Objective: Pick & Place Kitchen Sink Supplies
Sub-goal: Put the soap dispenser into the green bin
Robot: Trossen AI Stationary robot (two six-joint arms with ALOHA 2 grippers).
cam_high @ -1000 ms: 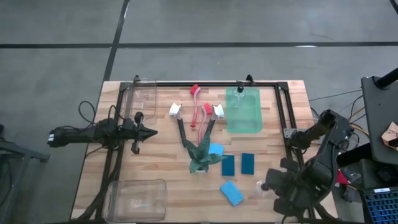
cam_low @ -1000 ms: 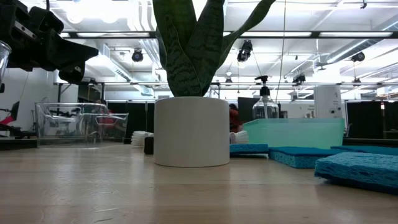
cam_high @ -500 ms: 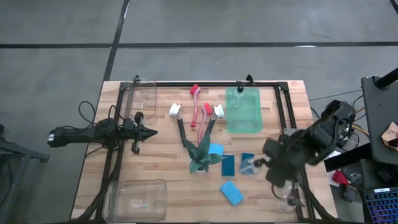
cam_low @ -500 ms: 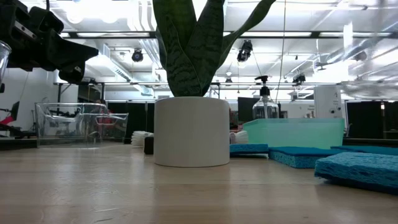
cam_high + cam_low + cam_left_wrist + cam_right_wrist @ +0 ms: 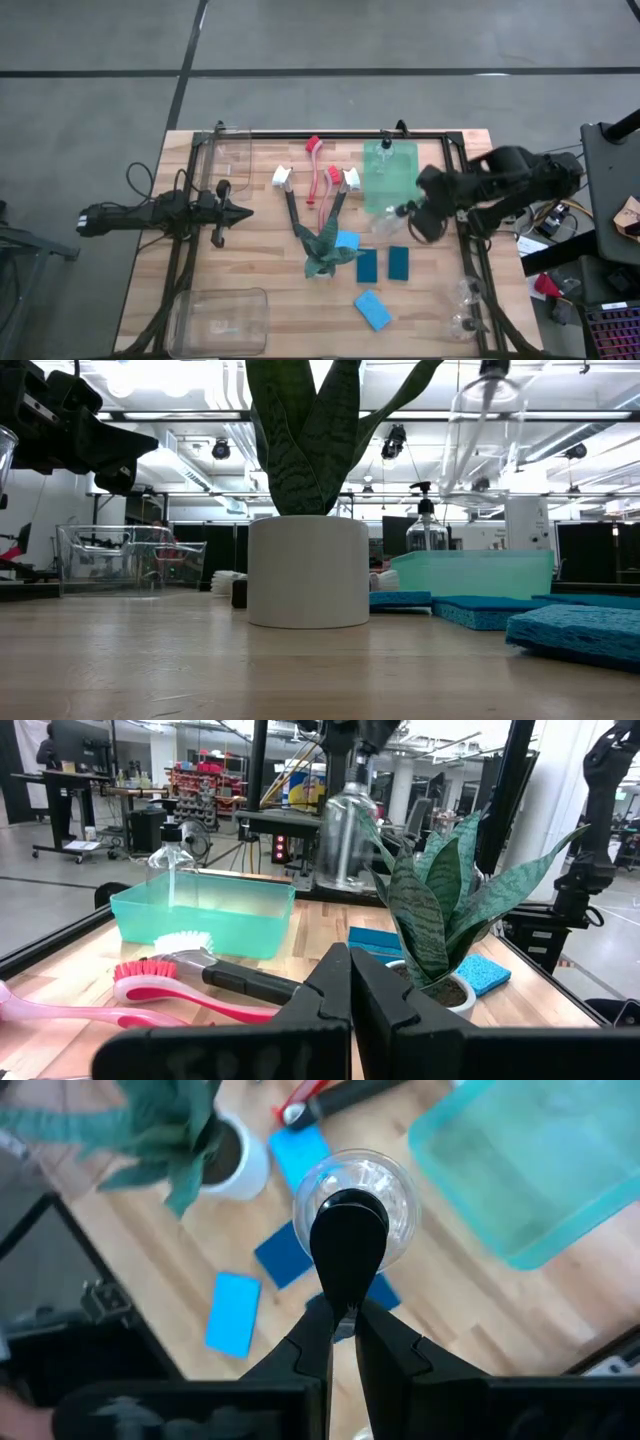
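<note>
My right gripper (image 5: 407, 213) hangs over the table just near of the teal bin (image 5: 391, 192), shut on a clear black-capped bottle (image 5: 386, 223). That bottle also shows in the left wrist view (image 5: 345, 838) and high up in the low view (image 5: 482, 430). A second bottle (image 5: 385, 149) stands inside the bin. Red and white dish brushes (image 5: 322, 183) lie left of the bin, and blue and teal sponges (image 5: 383, 264) lie flat near the plant (image 5: 323, 251). My left gripper (image 5: 243, 211) waits shut at the table's left. My right gripper pinches the bottle's black cap (image 5: 348, 1240) between its two fingers (image 5: 322, 1332), coming from above and pointing down. The bottle hangs upright below the fingers, lifted clear of the table, its clear body (image 5: 372, 1185) over the bin's near rim and the sponges.
Two more clear bottles (image 5: 467, 292) stand at the table's right edge. Clear boxes sit at the far left (image 5: 229, 158) and near left (image 5: 220, 318). A black frame (image 5: 455, 170) runs round the work area. A lone blue sponge (image 5: 372, 310) lies near the near edge.
My right gripper has travelled from the table's near right corner toward the far edge and leftward, ending beside the teal bin. It has carried the bottle along and raised it, so the bottle now shows high in the low view.
</note>
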